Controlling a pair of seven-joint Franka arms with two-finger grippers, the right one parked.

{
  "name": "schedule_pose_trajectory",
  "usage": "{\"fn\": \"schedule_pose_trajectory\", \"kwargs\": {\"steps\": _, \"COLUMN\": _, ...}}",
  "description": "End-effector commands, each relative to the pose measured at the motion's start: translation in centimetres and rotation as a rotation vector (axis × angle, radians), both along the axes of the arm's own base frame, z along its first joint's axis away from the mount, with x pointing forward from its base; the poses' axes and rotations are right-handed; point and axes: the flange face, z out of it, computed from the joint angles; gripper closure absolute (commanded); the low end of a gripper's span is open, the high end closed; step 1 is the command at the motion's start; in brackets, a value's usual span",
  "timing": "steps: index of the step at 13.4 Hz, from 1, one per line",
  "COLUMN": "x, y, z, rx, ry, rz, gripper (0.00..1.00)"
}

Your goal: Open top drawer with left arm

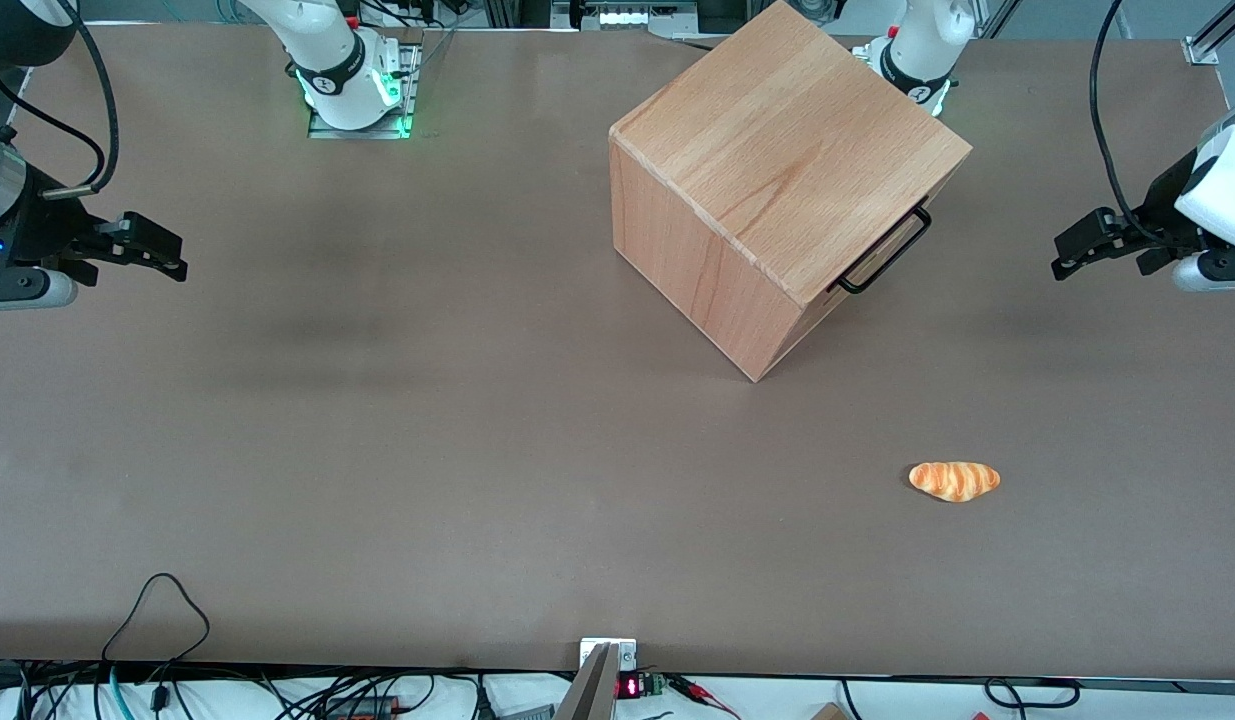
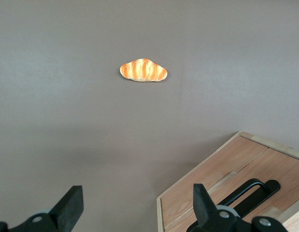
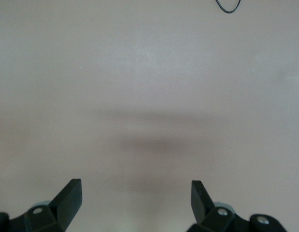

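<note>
The cube-shaped beech cabinet point(image 1: 777, 170) stands on the brown table, turned at an angle. The top drawer point(image 2: 285, 171) is shut flush with the cabinet front, which faces the working arm's end of the table. Its thin black U-shaped handle point(image 1: 882, 252) point(image 2: 251, 191) sticks out from that front. My left arm's gripper point(image 1: 1062, 258) point(image 2: 137, 193) hovers above the table in front of the drawer, well apart from the handle. It is open and holds nothing.
A small orange toy bread roll point(image 1: 954, 480) point(image 2: 143, 71) lies on the table, nearer to the front camera than the cabinet and the gripper. Cables run along the table edge closest to the front camera.
</note>
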Motion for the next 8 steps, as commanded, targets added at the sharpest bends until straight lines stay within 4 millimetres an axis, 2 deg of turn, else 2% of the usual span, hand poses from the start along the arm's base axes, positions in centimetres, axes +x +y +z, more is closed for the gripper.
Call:
{"fn": "schedule_pose_trajectory", "kwargs": {"steps": 1, "x": -0.3, "y": 0.5, "z": 0.1, "rx": 0.021, "ry": 0.035, "rz": -0.012, "gripper": 0.00}}
{"fn": "schedule_pose_trajectory", "kwargs": {"steps": 6, "x": -0.2, "y": 0.1, "z": -0.2, "rx": 0.043, "ry": 0.041, "rz": -0.007, "gripper": 0.00}}
{"fn": "schedule_pose_trajectory", "kwargs": {"steps": 8, "x": -0.2, "y": 0.0, "z": -1.2, "rx": 0.031, "ry": 0.052, "rz": -0.019, "gripper": 0.00}}
